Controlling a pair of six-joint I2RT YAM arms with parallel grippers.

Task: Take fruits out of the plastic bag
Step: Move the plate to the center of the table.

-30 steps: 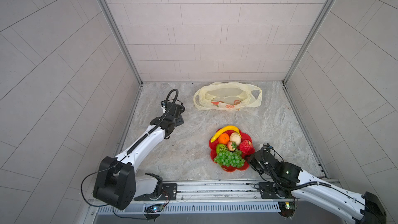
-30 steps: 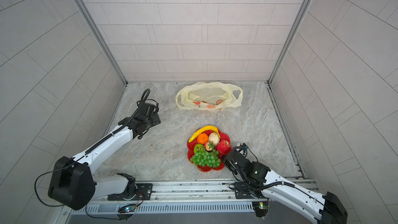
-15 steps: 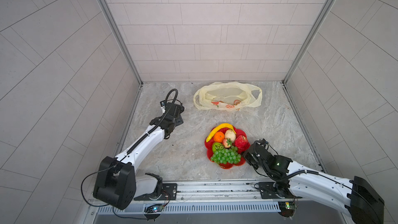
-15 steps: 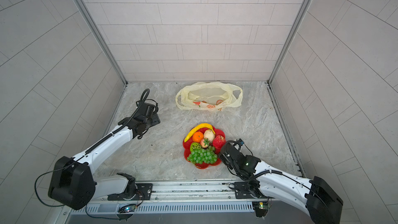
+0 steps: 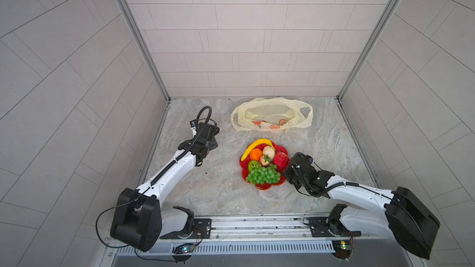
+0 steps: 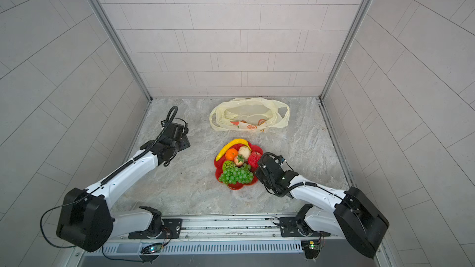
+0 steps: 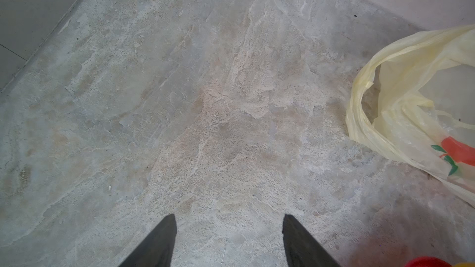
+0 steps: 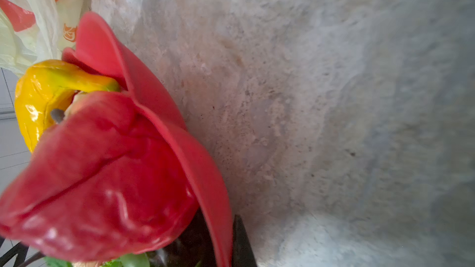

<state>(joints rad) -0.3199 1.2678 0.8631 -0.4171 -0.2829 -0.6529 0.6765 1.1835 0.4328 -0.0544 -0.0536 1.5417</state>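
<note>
While the right gripper sits against the plate, its wrist view shows me the red rim pinched between 2 dark fingers, clamped tight. Every one of the fruits I can make out lies heaped on that plate: banana, orange, grapes, a cream bulb and red pieces. The bag stands open on the table near the back wall, apart from the plate. My left gripper hovers over bare table beside the bag, its 2 fingers spread wide, holding nothing.
</note>
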